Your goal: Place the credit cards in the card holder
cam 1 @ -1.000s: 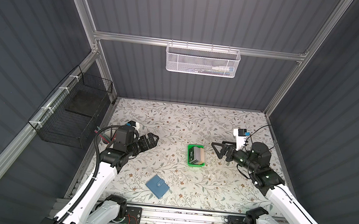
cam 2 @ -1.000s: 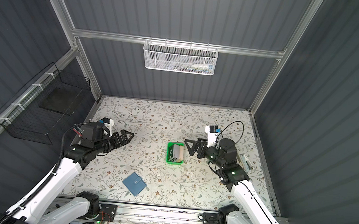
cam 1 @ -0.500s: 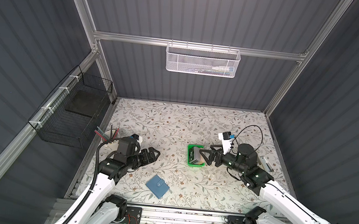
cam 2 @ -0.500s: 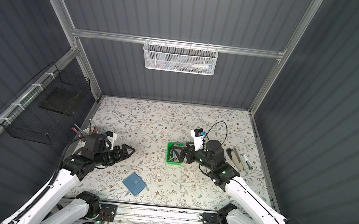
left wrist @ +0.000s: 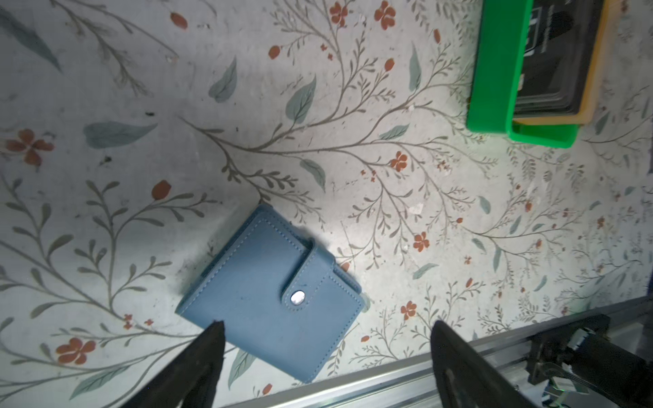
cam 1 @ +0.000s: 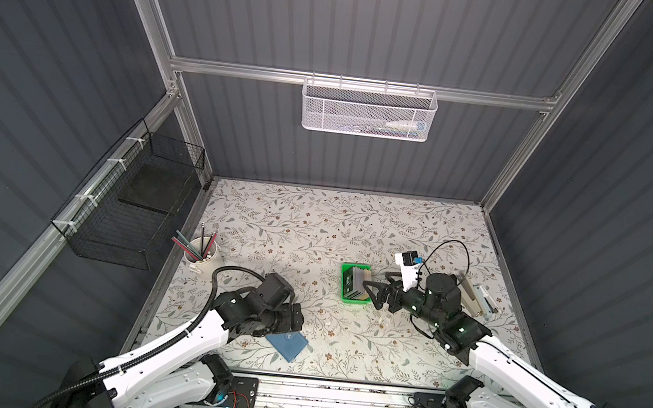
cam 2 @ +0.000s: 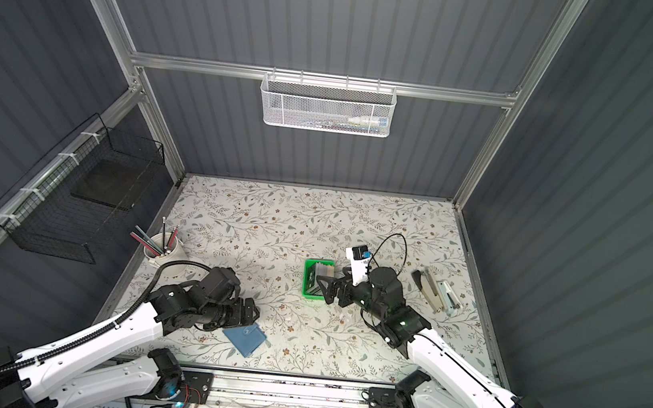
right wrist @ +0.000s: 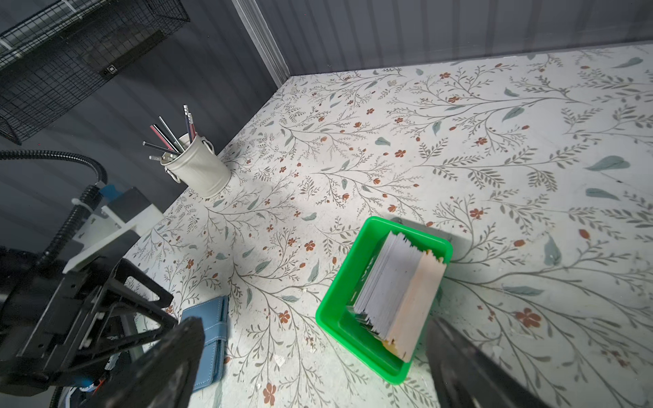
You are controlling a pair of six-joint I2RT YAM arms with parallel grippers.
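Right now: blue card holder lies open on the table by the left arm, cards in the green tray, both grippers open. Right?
No: the card holder is closed and snapped shut, as the left wrist view shows. The rest holds: credit cards in the green tray, left gripper and right gripper open.

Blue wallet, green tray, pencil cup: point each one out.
Blue wallet (left wrist: pixel 254 300), left wrist view, front cover.
Green tray (right wrist: pixel 353 268), right wrist view, inner wall.
Pencil cup (right wrist: pixel 201 171), right wrist view, outer side.
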